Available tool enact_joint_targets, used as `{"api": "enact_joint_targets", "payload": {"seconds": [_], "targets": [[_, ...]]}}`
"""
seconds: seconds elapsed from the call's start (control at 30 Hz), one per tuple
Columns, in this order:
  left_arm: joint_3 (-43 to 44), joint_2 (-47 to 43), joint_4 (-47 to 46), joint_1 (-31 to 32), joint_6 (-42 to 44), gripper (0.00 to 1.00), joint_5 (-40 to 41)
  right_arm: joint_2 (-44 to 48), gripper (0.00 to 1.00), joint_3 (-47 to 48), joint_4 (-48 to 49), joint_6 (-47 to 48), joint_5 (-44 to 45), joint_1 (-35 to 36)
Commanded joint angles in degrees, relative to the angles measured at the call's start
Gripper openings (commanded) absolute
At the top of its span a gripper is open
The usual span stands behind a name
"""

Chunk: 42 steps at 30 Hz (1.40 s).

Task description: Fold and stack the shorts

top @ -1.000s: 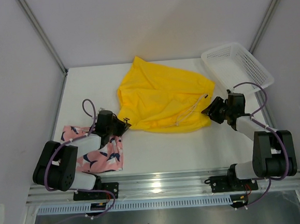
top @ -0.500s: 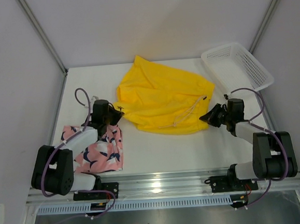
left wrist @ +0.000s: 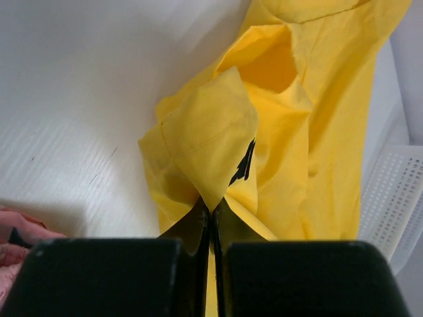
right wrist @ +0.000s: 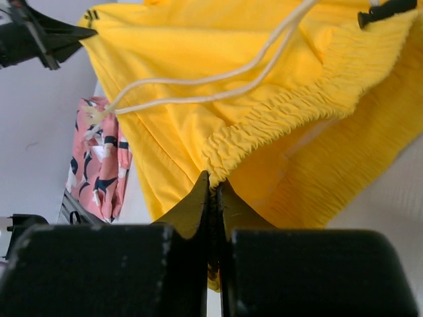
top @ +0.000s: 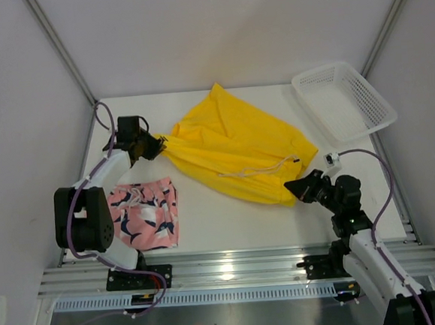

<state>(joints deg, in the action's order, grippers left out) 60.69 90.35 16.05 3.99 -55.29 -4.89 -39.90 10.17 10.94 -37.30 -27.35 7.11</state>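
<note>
Across mid-frame, plain bright yellow fabric shorts stretch diagonally. Left pincer pinches one corner tight, right pincer the elastic waistband, probably to pull them flat for folding.

Shorts centre; second shorts front-left; basket back-right.

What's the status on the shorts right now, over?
Left gripper shut on yellow shorts, right gripper shut on their waistband. Shorts spread between them, unfolded. Pink shorts near left, basket far right; nothing in the way.
</note>
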Motion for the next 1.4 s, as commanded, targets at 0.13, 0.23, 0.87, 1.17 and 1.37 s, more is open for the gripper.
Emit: {"api": "enact_joint_targets", "payload": {"seconds": [0.13, 0.23, 0.87, 1.17, 1.37], "targets": [[-1.0, -3.4, 1.4, -2.6, 2.7, 0.0, 4.5, 13.9, 0.0, -4.1, -5.2, 1.6, 0.5, 2.5], [-0.2, -4.5, 2.0, -3.2, 3.6, 0.0, 4.4, 17.3, 0.0, -4.1, -5.1, 2.4, 1.0, 6.0], [-2.9, -9.0, 4.1, -9.3, 6.0, 0.0, 3.2, 12.4, 0.56, -6.0, 2.1, -3.2, 5.9, 22.4], [-3.4, -7.9, 3.5, -9.4, 6.0, 0.0, 3.6, 2.0, 0.56, -4.0, 4.5, -12.1, 20.0, 36.8], [-3.6, -8.9, 3.9, -9.4, 6.4, 0.0, 4.5, -12.3, 0.55, -1.6, 13.5, -15.6, 22.9, 41.9]]}}
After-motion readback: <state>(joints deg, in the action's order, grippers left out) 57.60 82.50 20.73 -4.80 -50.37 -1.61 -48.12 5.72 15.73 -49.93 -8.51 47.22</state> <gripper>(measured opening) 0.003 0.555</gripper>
